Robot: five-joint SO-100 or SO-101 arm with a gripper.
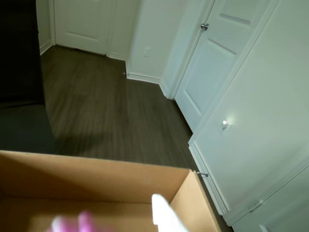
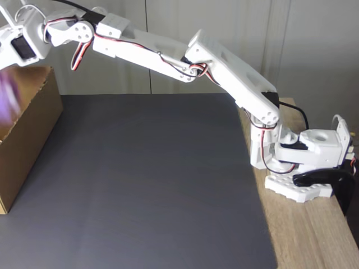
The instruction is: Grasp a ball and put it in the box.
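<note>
Arm stretched to desk's left edge, over box. Ball a purple blur above box opening in fixed view; pink blur inside box in wrist view. Claw state: open, cannot tell if still opening. Judgement: drop under way, task nearly done.

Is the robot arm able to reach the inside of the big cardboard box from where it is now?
Probably yes. In the fixed view the arm stretches across the dark mat to the box, whose top is open. In the wrist view a blurred pink ball shows over the box's inside.
</note>
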